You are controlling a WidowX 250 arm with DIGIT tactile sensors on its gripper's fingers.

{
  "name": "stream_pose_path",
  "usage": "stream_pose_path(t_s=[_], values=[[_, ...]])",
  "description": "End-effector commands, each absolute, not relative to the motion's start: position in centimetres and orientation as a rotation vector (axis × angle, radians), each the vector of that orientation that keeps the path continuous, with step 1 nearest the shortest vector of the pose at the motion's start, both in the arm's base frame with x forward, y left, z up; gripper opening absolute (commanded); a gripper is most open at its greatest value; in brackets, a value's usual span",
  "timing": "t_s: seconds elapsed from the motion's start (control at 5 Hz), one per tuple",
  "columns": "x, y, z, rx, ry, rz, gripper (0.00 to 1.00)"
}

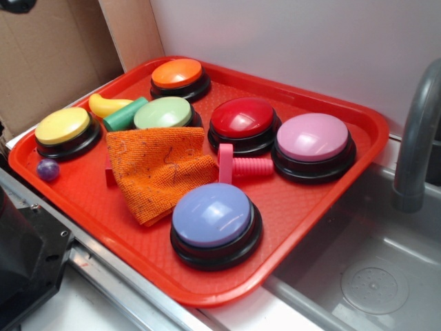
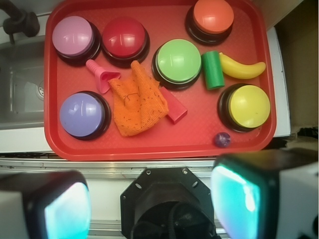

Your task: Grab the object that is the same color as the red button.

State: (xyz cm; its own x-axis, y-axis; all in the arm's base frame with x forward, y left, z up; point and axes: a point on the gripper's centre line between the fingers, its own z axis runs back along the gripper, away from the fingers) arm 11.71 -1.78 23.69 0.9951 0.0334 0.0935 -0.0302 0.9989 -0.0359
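Note:
The red button point(image 1: 242, 118) sits at the back middle of the red tray point(image 1: 103, 207); in the wrist view the button point(image 2: 123, 34) is at the upper left. The small red block point(image 2: 173, 107) lies on the tray, partly under an orange cloth point(image 2: 137, 102). In the exterior view only the block's end point(image 1: 108, 176) shows at the cloth's left edge. My gripper point(image 2: 149, 204) is open and empty, high above the tray's near rim point(image 2: 149, 152) and apart from everything. Its fingers point(image 2: 65, 209) are wide apart.
The tray also holds orange point(image 1: 178, 74), green point(image 1: 163, 112), yellow point(image 1: 63, 127), pink point(image 1: 313, 138) and purple point(image 1: 215, 215) buttons, a pink bolt toy point(image 1: 241, 165), a green cylinder point(image 1: 124, 114), a banana point(image 1: 103, 105) and a purple ball point(image 1: 47, 169). A sink point(image 1: 372, 276) with a faucet point(image 1: 417, 138) lies to the right.

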Motion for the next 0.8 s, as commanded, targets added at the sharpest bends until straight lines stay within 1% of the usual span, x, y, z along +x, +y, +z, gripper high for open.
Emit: stream_pose_path(t_s=[0.0,0.2,0.4,0.6], values=[[11.7,-1.8,23.7,-0.035,-0.094,0.032,1.00],[12.6,-0.7,21.9,0.011,-0.134,-0.066,1.00],[13.9,-0.1,19.7,0.059,-0.129,-0.212,1.00],[15.0,0.7,17.6,0.138,-0.119,-0.321,1.00]])
